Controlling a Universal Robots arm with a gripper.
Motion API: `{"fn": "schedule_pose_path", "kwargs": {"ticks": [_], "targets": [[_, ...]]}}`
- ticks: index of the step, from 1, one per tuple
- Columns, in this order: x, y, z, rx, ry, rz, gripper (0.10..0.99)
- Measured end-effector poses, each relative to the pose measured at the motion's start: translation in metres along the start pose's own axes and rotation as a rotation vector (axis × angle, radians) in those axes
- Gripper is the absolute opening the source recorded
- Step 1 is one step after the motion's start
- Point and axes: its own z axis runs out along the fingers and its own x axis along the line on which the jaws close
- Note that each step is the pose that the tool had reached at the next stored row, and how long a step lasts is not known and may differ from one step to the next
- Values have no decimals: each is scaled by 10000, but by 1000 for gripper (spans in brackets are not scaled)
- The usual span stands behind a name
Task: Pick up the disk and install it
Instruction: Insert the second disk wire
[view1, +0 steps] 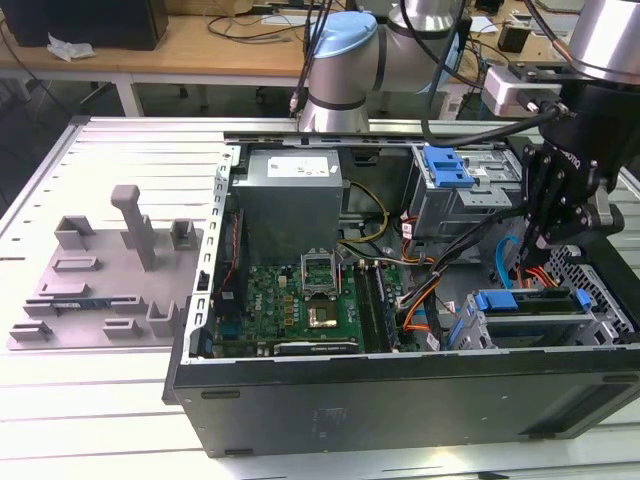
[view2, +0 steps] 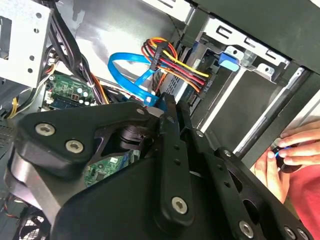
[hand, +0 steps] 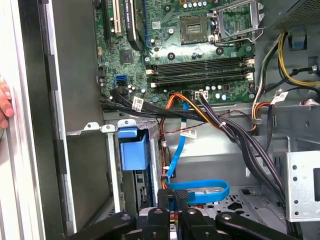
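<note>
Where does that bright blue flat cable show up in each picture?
Exterior view: blue flat cable, inside the case, at the exterior view's right.
Second wrist view: looped beside the red-and-yellow wires.
First wrist view: running from the motherboard into a loop.
Shared landmark: the green motherboard.

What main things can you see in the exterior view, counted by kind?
Open computer case: 1
Power supply: 1
Grey fixture plate: 1
Gripper: 1
Total: 4
</note>
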Motion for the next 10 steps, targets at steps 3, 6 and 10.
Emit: {"fn": "schedule_pose_path", "kwargs": {"ticks": [3, 6, 10], "targets": [[69, -6, 2, -5, -61, 2, 161], [151, -13, 6, -15, -170, 5, 161], [240, -21, 16, -34, -391, 12, 161]]}}
